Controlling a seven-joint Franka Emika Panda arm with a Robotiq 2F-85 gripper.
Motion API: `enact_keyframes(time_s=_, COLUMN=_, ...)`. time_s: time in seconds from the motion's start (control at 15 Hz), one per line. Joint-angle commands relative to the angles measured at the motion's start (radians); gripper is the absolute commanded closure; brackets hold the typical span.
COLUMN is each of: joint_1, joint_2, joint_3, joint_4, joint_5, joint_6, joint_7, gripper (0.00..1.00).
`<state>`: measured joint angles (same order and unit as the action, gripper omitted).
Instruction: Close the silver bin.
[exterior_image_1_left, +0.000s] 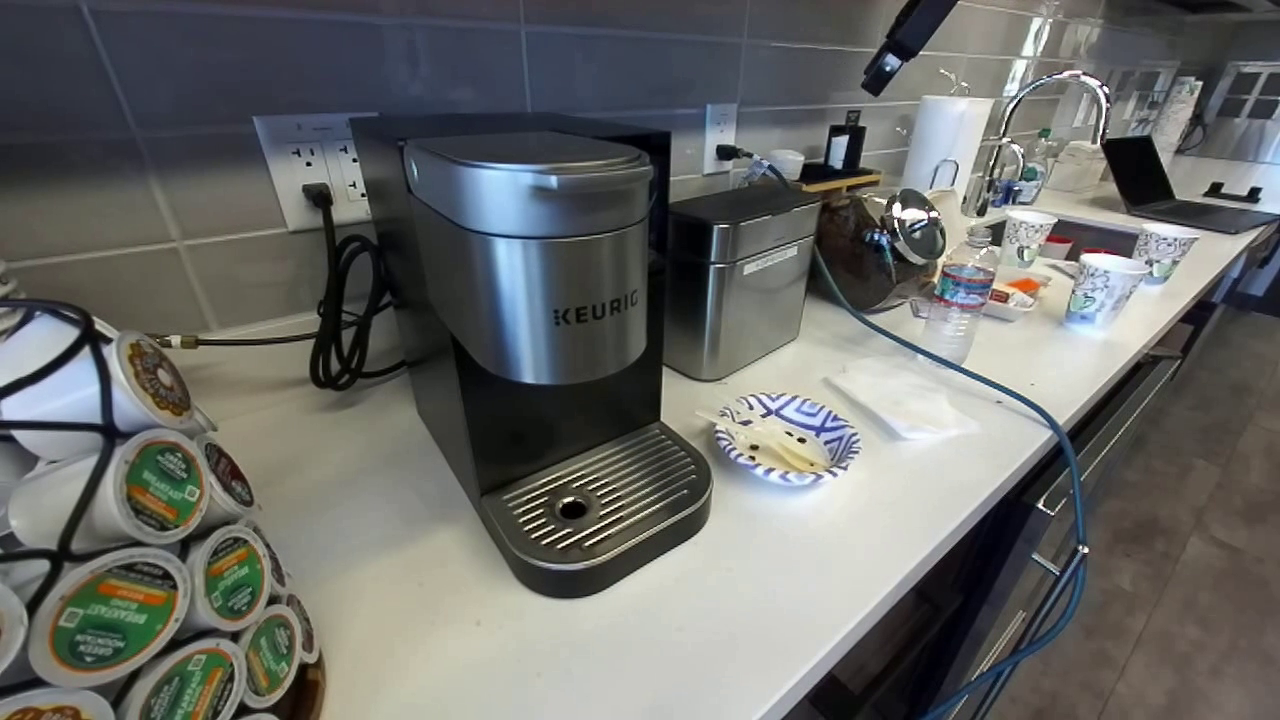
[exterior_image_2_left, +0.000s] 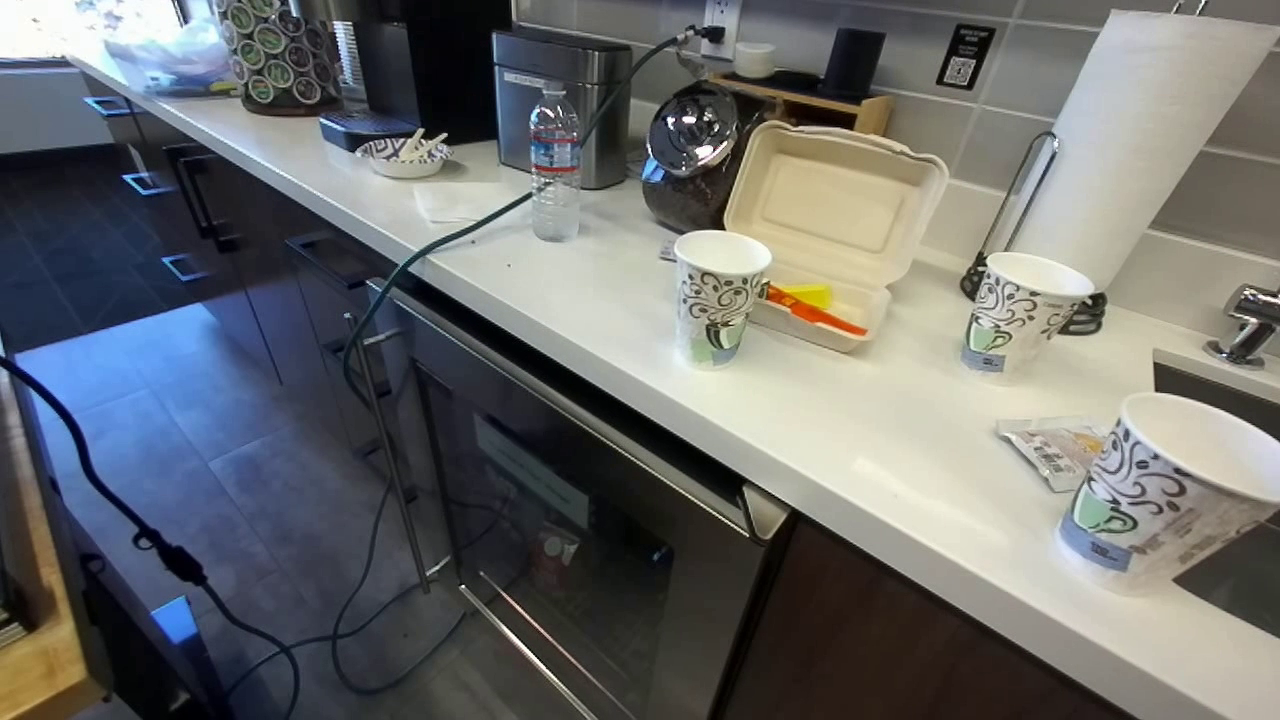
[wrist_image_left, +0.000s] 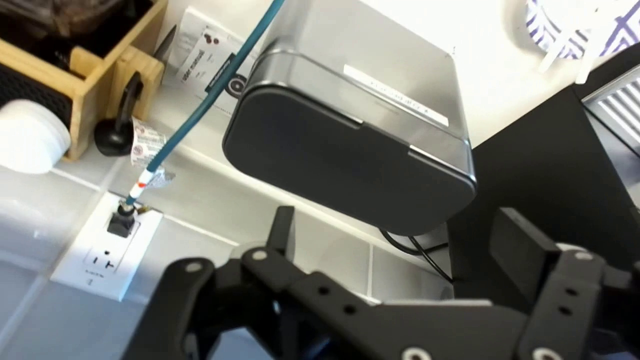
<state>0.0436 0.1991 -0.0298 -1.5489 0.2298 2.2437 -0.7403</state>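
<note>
"What's nearest in the wrist view?"

"The gripper (wrist_image_left: 402, 237). Its two fingers (wrist_image_left: 522, 255) are spread well apart."

"And just past them?"

"The silver bin (wrist_image_left: 360, 110), seen from above. Its dark lid (wrist_image_left: 345, 165) lies flat on top, and a white label (wrist_image_left: 396, 95) runs along the front. A blue cable (wrist_image_left: 212, 93) passes close by its side."

"Are the fingers on it?"

"No, they're apart from it."

"Where does it stand, then?"

"On the white counter (exterior_image_1_left: 400, 600). In an exterior view it comes right after the Keurig coffee maker (exterior_image_1_left: 540, 290), with a dark-filled jar (exterior_image_1_left: 862, 250) on its other side."

"What's a bit farther out?"

"A blue-patterned bowl (exterior_image_1_left: 835, 425) with pale utensils (wrist_image_left: 588, 55) in it, then a white napkin (exterior_image_1_left: 905, 400) lying flat and an upright water bottle (exterior_image_1_left: 962, 300)."

"And the far end?"

"Some patterned paper cups (exterior_image_1_left: 1105, 290), a roll of paper towels (exterior_image_1_left: 945, 145) near a tall curved faucet (exterior_image_1_left: 1072, 77), and last an unfolded laptop (exterior_image_1_left: 1145, 175)."
</note>
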Motion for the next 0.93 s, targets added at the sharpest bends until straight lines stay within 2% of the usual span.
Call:
enact_keyframes(time_s=0.0, joint_1=-0.045, joint_2=-0.171, joint_3=0.018, joint_4=-0.240, joint_5=-0.008, joint_6=0.031, joint_7=0.075, gripper=0.00)
enact_keyframes(time_s=0.2, joint_1=-0.077, joint_2=-0.274, joint_3=-0.004, joint_4=-0.387, joint_5=0.055, joint_6=0.050, joint_7=0.028, gripper=0.00)
enact_keyframes(time_s=0.4, joint_1=-0.099, joint_2=-0.383, joint_3=-0.048, joint_4=-0.537, joint_5=0.056, joint_6=0.074, joint_7=-0.004, gripper=0.00)
enact_keyframes(time_s=0.67, joint_1=-0.111, joint_2=-0.551, joint_3=-0.133, joint_4=-0.747, joint_5=0.047, joint_6=0.150, joint_7=-0.086, gripper=0.00)
enact_keyframes(time_s=0.73, joint_1=-0.108, joint_2=-0.587, joint_3=-0.171, joint_4=-0.796, joint_5=0.071, joint_6=0.184, joint_7=-0.144, gripper=0.00)
enact_keyframes(time_s=0.8, joint_1=-0.091, joint_2=-0.477, joint_3=-0.149, joint_4=-0.656, joint_5=0.026, joint_6=0.123, joint_7=-0.059, gripper=0.00)
enact_keyframes(time_s=0.87, joint_1=-0.092, joint_2=-0.514, joint_3=-0.173, joint_4=-0.704, joint_5=0.029, joint_6=0.146, joint_7=-0.088, gripper=0.00)
